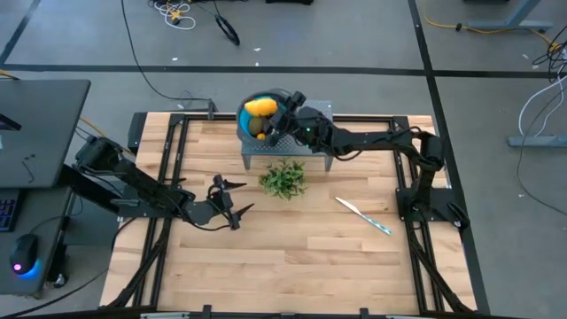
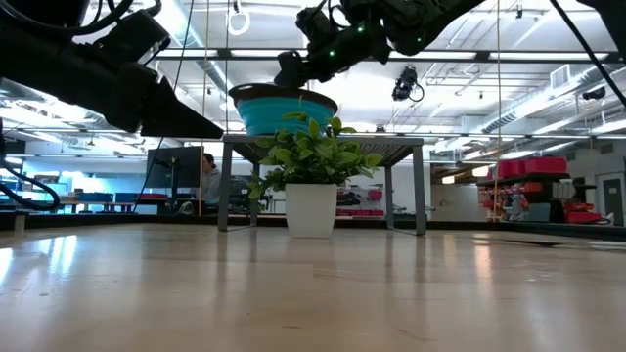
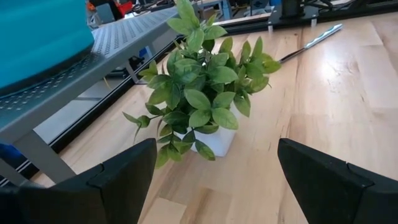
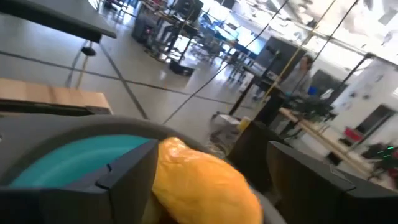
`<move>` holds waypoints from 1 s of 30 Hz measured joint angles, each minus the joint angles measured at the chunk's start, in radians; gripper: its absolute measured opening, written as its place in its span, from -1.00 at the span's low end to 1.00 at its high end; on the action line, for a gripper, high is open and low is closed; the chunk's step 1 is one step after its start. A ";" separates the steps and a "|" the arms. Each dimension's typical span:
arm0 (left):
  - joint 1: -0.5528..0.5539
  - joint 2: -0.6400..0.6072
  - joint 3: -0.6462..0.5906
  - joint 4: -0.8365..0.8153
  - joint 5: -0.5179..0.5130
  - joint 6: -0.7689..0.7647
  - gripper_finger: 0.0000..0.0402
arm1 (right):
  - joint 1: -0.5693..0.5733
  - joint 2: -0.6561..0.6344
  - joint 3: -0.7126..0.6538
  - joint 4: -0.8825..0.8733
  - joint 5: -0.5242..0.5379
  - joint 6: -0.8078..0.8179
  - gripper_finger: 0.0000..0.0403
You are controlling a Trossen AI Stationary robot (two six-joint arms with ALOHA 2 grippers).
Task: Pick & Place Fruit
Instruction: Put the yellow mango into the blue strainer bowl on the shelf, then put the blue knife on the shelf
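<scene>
A teal bowl [image 1: 243, 120] stands on a grey perforated stand [image 1: 306, 149] at the table's far edge. In the bowl lie a yellow oblong fruit [image 1: 259, 107] and an olive-green oval [image 1: 257, 127]. My right gripper [image 1: 282, 115] hovers level over the bowl, open. In the right wrist view the yellow fruit [image 4: 205, 180] sits between its fingers above the bowl's teal inside [image 4: 68, 162]. My left gripper [image 1: 235, 197] waits open, low over the table's left middle, and points at the plant. My right gripper has one finger [image 4: 124, 168] close against the yellow fruit's side [image 4: 163, 163]; whether it touches, I cannot tell. The other finger stands clear of the fruit. The fruit rests in the bowl.
A leafy green plant in a white pot [image 1: 283, 179] stands just in front of the stand. A thin white knife with a blue handle [image 1: 363, 215] lies to the right of centre. Black frame rails run along the table's edges. Bare wood fills the near half.
</scene>
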 joint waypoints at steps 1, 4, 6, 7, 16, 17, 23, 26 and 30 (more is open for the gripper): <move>0.000 0.000 0.000 -0.005 0.000 -0.002 0.71 | 0.002 0.000 0.000 0.003 0.013 -0.014 0.54; 0.000 0.000 0.000 -0.010 0.000 -0.003 0.71 | 0.011 -0.001 0.000 0.008 0.052 -0.027 0.55; 0.000 0.000 0.000 -0.011 -0.001 -0.003 0.71 | 0.020 -0.002 0.000 0.009 0.070 -0.042 0.55; 0.000 0.000 0.000 -0.011 -0.001 -0.004 0.71 | 0.025 -0.002 0.000 0.011 0.081 -0.057 0.55; 0.000 0.000 0.000 -0.011 -0.001 -0.004 0.71 | 0.046 -0.005 0.000 0.049 0.344 -0.247 0.55; 0.000 0.000 0.000 -0.011 -0.001 -0.004 0.71 | 0.044 -0.005 -0.001 0.049 0.389 -0.255 0.55; 0.000 0.000 0.000 -0.011 -0.001 -0.004 0.71 | 0.043 -0.005 -0.001 0.042 0.458 -0.271 0.55; 0.000 0.000 0.000 -0.011 -0.001 -0.004 0.71 | 0.053 -0.005 -0.001 0.068 0.465 -0.278 0.55; 0.000 0.000 0.000 -0.013 -0.001 -0.004 0.71 | 0.080 -0.007 -0.001 0.141 0.490 -0.358 0.55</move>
